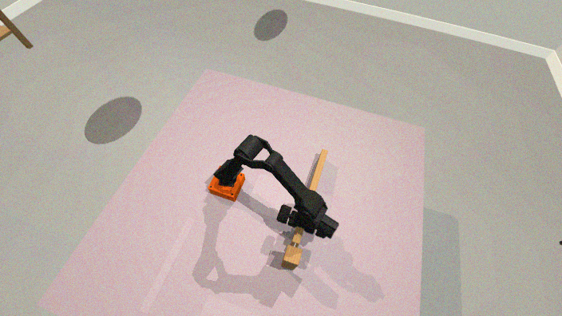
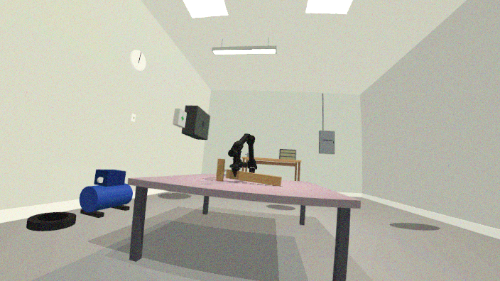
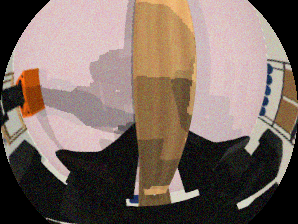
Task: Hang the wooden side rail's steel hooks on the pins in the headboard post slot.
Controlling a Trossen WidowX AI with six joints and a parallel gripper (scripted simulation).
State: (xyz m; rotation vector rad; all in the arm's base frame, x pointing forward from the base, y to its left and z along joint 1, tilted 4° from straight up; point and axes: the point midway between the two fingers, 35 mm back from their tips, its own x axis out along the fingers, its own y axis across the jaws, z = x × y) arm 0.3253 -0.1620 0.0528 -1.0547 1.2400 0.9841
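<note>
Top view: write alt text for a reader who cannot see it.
A black robot arm on an orange base reaches across a pink table, its gripper shut on a wooden side rail. The rail's near end sits beside an upright wooden headboard post.

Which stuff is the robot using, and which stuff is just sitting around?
Using: the rail, held in the gripper; the post; the table under them.

Sitting around: blue tank, tyre, wall clock, far bench.
</note>
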